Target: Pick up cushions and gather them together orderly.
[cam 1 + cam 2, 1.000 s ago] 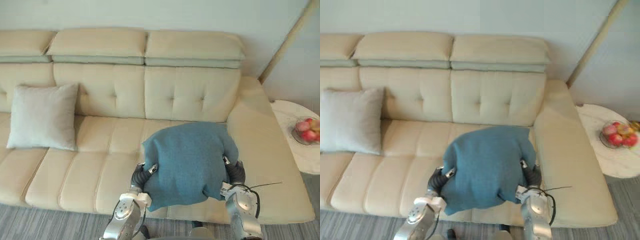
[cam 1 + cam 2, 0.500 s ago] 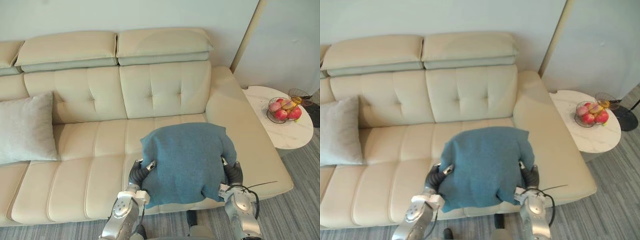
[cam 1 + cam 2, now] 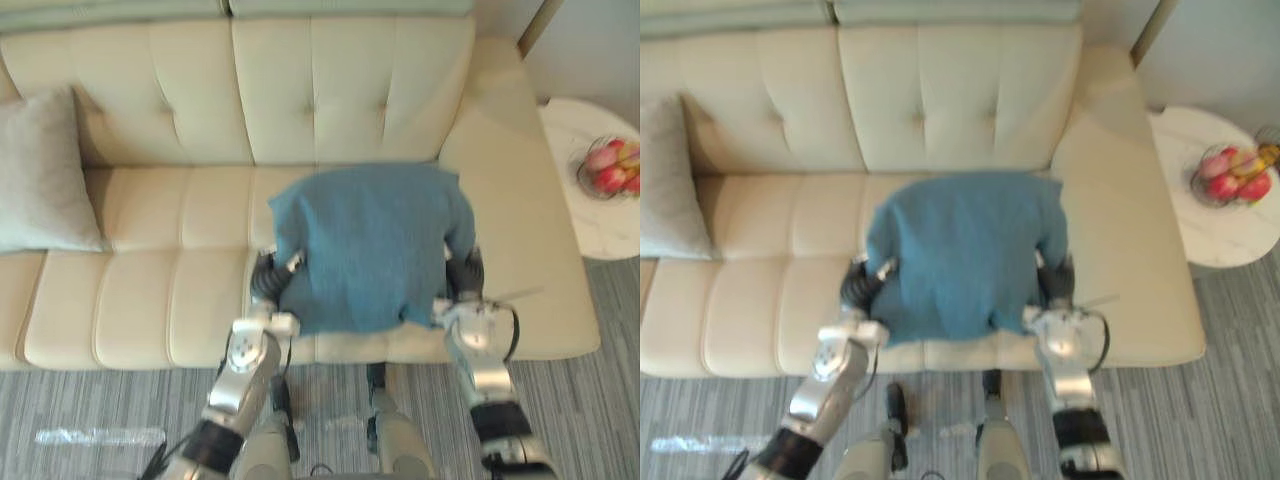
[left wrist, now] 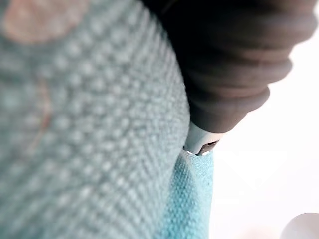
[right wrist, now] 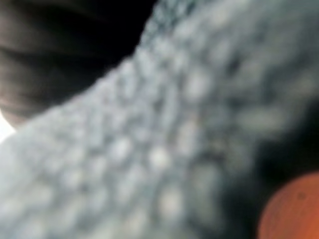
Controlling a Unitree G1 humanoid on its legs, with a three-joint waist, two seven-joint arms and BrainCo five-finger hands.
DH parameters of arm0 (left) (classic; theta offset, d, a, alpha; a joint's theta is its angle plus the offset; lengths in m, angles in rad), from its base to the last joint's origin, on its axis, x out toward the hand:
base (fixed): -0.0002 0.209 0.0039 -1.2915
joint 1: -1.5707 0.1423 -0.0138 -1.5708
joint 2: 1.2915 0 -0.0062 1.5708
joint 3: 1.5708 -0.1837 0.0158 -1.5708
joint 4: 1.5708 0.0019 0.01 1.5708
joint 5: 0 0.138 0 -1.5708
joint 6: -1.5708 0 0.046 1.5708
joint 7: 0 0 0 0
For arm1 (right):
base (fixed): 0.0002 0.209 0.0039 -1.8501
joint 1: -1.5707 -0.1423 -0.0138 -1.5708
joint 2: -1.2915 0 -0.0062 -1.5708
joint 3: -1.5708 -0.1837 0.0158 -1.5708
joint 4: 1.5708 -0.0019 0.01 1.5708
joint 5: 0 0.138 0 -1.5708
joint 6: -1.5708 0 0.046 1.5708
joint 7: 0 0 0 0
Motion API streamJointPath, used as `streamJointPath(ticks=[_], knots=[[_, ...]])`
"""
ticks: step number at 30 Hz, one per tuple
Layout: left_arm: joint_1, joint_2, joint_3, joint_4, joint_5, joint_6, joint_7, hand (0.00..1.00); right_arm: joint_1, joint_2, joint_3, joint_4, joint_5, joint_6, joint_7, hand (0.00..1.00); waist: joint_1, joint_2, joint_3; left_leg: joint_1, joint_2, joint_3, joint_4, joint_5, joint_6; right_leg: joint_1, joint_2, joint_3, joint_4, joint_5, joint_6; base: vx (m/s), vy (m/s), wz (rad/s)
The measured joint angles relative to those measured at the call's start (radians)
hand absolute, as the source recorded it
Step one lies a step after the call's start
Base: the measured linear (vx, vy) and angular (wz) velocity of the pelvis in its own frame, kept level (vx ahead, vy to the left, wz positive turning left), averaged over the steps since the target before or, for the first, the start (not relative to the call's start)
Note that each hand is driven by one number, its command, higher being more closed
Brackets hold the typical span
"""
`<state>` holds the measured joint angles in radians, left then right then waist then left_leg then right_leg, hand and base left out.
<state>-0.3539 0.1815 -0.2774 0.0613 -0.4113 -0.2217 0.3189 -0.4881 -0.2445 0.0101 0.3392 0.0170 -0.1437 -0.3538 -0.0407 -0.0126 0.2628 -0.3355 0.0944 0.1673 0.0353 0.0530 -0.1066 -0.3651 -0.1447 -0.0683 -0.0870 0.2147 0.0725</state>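
A blue knitted cushion [image 3: 370,245] hangs over the sofa's [image 3: 150,290] front seat, carried between my two hands. My left hand [image 3: 266,283] presses against its left edge and my right hand [image 3: 464,272] against its right edge; the cushion covers both only as far as the dark wrist covers. The left wrist view has the blue weave [image 4: 89,124] right against the hand's dark cover [image 4: 234,64], and the right wrist view has the same weave [image 5: 164,149] up close. A light grey cushion [image 3: 40,175] leans against the sofa back at the far left.
The cream sofa has a broad armrest [image 3: 520,200] on its right. Beyond it stands a round white side table [image 3: 600,225] with a bowl of fruit [image 3: 607,167]. Grey striped carpet [image 3: 100,420] lies in front of the sofa.
The camera has tilted down and shifted, so more carpet shows and the sofa's top is cut off. The blue cushion stays between both hands as before.
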Motion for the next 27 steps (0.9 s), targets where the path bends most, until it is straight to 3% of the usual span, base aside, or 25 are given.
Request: streamJointPath(ticks=[3,5,9,10,15,19,22,27], knots=[[-0.245,0.027,0.030,0.112,0.020,-0.020,0.067,1.00,-0.224,-0.038,-0.002,0.086,-0.044,0.016,-0.064,1.00,0.003,0.003,0.025,-0.056,0.002,-0.025,-0.024,0.037,-0.004,-0.052,0.003,-0.029,0.000,0.015,-0.003,-0.09,-0.015,0.25],[-0.497,0.087,0.052,0.258,0.032,-0.028,0.120,1.00,-0.476,-0.070,-0.004,0.206,-0.058,0.021,-0.109,1.00,0.005,0.004,0.070,-0.106,-0.001,-0.043,-0.034,0.065,-0.002,-0.100,0.003,-0.039,0.001,0.033,-0.008,-0.09,-0.005,0.15],[-0.788,0.128,0.098,0.425,0.057,-0.034,0.173,1.00,-0.781,-0.111,-0.003,0.376,-0.056,0.024,-0.136,1.00,0.006,0.019,0.137,-0.172,-0.010,-0.067,-0.035,0.093,0.002,-0.161,-0.005,-0.055,0.011,0.047,-0.009,-0.10,0.010,0.18],[-0.886,0.137,0.104,0.499,0.058,-0.036,0.190,0.00,-0.873,-0.123,-0.003,0.440,-0.052,0.025,-0.139,0.00,0.007,0.026,0.144,-0.209,-0.013,-0.072,-0.036,0.102,0.005,-0.194,-0.010,-0.062,0.017,0.052,-0.008,-0.10,0.022,0.22],[-1.128,0.176,0.104,0.774,0.058,-0.036,0.206,0.00,-1.087,-0.160,0.030,0.675,0.014,0.028,-0.132,0.00,0.008,0.031,0.151,-0.318,-0.032,-0.091,-0.035,0.118,0.016,-0.293,-0.026,-0.072,0.017,0.069,-0.003,-0.08,0.036,0.15],[-1.195,0.175,0.107,0.915,0.023,-0.029,0.145,0.00,-1.143,-0.174,0.031,0.815,0.188,0.035,-0.046,0.00,0.008,0.033,0.155,-0.378,-0.043,-0.091,-0.034,0.123,0.020,-0.354,-0.040,-0.074,0.023,0.073,0.002,-0.02,0.044,0.10],[-1.190,0.122,0.165,0.927,0.006,-0.006,0.107,0.00,-1.124,-0.174,-0.006,0.808,0.301,0.048,-0.025,0.00,0.011,0.036,0.173,-0.397,-0.043,-0.086,-0.032,0.123,0.021,-0.376,-0.046,-0.075,0.030,0.072,0.002,0.00,0.022,0.02],[-1.092,0.032,0.241,0.902,-0.015,0.005,0.108,0.00,-0.968,-0.128,-0.052,0.673,0.339,0.056,-0.041,0.00,0.022,0.036,0.181,-0.398,-0.031,-0.061,-0.032,0.123,0.020,-0.407,-0.039,-0.061,0.076,0.066,0.003,0.00,0.013,-0.10]])
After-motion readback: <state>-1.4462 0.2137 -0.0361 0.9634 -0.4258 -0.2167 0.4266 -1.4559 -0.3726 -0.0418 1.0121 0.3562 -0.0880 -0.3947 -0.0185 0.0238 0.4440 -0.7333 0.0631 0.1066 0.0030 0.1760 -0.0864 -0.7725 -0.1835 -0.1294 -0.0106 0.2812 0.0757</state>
